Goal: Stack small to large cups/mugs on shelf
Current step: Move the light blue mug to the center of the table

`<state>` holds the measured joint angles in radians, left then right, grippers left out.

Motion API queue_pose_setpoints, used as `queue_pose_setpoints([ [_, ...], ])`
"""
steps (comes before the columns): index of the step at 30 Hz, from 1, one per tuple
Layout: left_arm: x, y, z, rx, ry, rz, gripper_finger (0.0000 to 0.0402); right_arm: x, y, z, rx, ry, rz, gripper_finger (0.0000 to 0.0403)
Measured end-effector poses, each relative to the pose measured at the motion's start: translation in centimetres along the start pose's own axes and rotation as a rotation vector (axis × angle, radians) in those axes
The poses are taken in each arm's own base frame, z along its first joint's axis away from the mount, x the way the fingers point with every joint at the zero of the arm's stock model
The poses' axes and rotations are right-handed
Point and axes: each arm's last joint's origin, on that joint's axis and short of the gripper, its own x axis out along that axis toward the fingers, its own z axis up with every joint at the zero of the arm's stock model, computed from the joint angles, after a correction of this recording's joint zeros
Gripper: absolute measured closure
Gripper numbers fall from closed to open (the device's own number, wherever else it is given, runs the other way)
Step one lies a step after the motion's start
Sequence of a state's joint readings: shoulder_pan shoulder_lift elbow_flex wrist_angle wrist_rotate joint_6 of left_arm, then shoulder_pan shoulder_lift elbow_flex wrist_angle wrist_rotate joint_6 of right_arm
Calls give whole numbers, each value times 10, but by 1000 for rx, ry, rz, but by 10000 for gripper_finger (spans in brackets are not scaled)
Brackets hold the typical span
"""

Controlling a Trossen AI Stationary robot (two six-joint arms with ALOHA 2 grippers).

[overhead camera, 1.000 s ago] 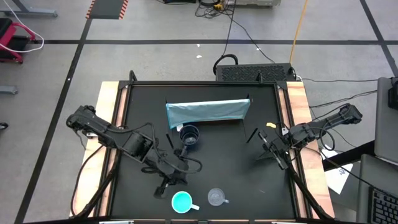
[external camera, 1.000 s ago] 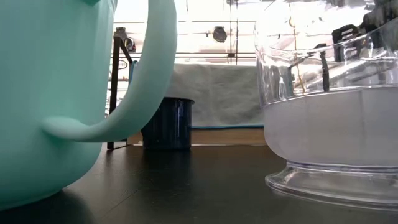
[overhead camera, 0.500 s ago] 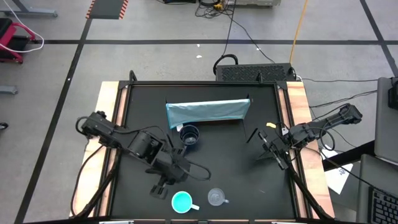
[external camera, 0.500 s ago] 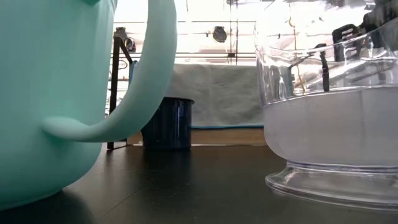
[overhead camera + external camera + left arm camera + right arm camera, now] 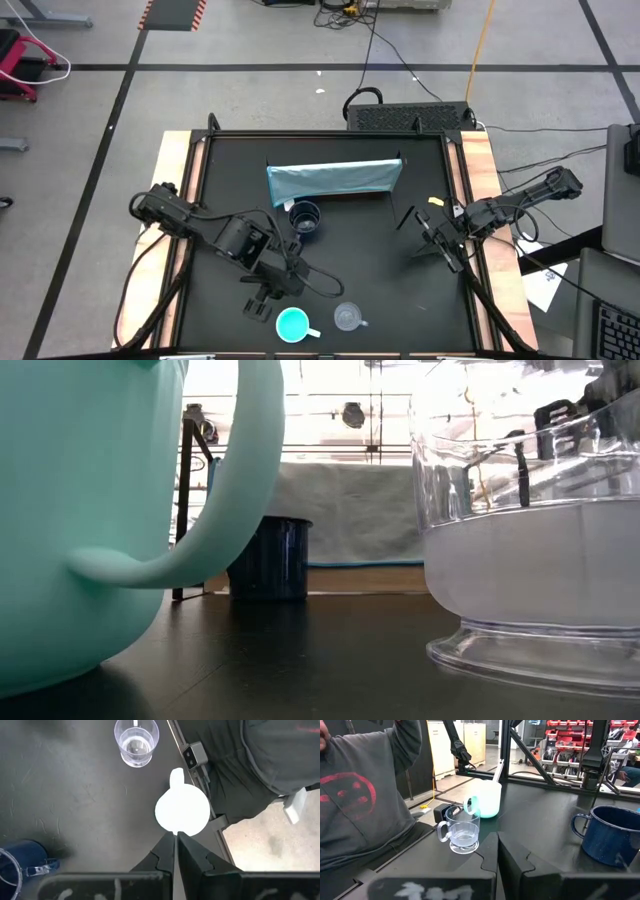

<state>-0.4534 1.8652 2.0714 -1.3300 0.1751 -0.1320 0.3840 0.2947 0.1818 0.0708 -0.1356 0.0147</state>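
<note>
The turquoise mug (image 5: 292, 324) and the clear mug (image 5: 347, 317) stand upright on their bases near the table's near edge. The navy mug (image 5: 304, 217) stands in front of the light blue-grey shelf (image 5: 335, 180) at the far middle. My left gripper (image 5: 265, 300) is shut, pointing down, just left of the turquoise mug. In the left wrist view its tips (image 5: 176, 837) show at the edge of that mug (image 5: 182, 812). My right gripper (image 5: 425, 248) is shut and waits at the table's right side.
A person in a grey sweatshirt (image 5: 360, 805) sits at the table's near edge. A small camera (image 5: 192, 755) sits on that edge beside the mugs. A small yellow piece (image 5: 437, 200) lies at the right, near my right arm.
My left arm has swung toward the table's right, its elbow and wrist coming nearer the middle. Its gripper stays beside the turquoise mug. The mugs and the shelf have kept still.
</note>
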Motion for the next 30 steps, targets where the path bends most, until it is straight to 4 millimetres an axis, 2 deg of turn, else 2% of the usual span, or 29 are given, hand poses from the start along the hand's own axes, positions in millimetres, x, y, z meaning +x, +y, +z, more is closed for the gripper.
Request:
queue_pose_setpoints([
  [11, 0, 1, 1, -31, -17, 24, 380, 0, 0, 0, -1, 0, 0, 403],
  [30, 1, -9, 4, -26, -50, -31, 378, 0, 0, 0, 0, 0, 0, 403],
])
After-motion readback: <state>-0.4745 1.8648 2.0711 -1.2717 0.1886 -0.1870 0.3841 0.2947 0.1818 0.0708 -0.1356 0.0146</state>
